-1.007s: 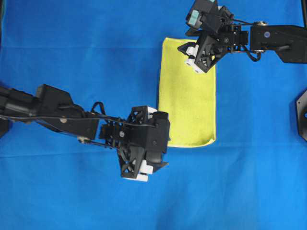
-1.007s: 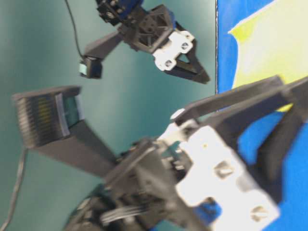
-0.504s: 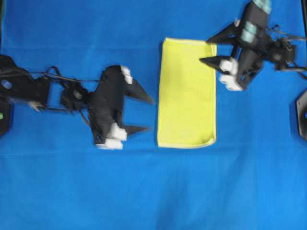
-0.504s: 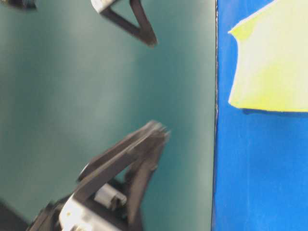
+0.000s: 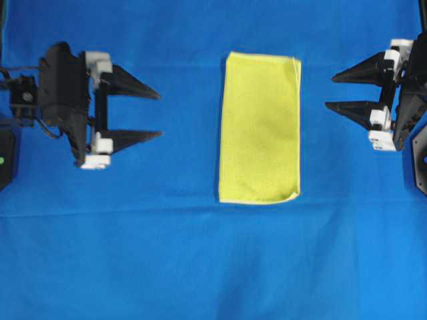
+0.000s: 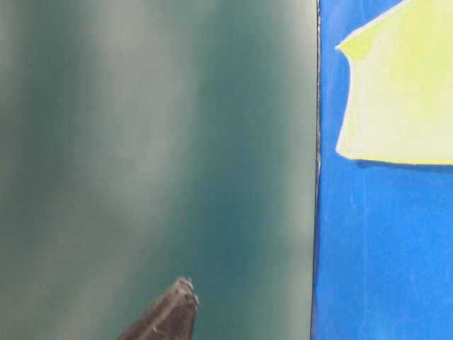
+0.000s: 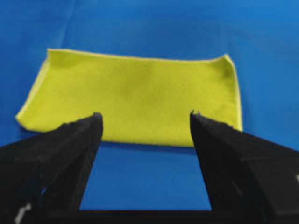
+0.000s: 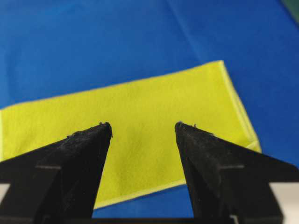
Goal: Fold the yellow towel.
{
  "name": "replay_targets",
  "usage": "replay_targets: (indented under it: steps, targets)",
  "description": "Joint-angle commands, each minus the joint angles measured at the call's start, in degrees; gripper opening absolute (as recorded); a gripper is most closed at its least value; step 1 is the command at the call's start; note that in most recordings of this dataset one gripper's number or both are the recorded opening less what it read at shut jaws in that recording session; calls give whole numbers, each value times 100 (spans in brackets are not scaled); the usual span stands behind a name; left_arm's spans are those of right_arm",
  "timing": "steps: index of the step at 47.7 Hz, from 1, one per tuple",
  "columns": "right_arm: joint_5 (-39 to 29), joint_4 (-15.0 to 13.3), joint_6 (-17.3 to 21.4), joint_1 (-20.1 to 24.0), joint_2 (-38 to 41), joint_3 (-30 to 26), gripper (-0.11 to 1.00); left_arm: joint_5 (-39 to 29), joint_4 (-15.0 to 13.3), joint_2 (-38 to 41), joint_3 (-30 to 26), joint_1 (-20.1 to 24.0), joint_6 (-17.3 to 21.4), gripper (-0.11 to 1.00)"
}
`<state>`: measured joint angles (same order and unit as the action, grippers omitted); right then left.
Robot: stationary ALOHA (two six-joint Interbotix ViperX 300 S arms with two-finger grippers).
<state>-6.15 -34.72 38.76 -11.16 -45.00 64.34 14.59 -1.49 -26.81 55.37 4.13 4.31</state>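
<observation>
Overhead exterior view: we see the yellow towel (image 5: 259, 128) lying flat as a tall, narrow rectangle on the blue cloth surface (image 5: 200, 267), its hem paler along the edges. Left of the towel, well apart, the left gripper (image 5: 157, 113) has its jaws spread wide and holds nothing. Right of the towel, also apart, the right gripper (image 5: 330, 92) is likewise spread wide and empty. At table level, a dark tip (image 6: 170, 315), possibly a gripper finger, is too blurred to identify.
</observation>
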Motion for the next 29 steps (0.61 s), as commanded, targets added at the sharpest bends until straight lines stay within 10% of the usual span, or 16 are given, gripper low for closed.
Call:
replay_targets:
  steps: [1, 29]
  targets:
    - [167, 18, 9, 9, 0, -26, 61, 158, -18, -88, 9, 26, -9, 72]
    - [35, 62, 18, -448, 290, -299, 60, 668, -18, 483, -413, 62, 53, 72]
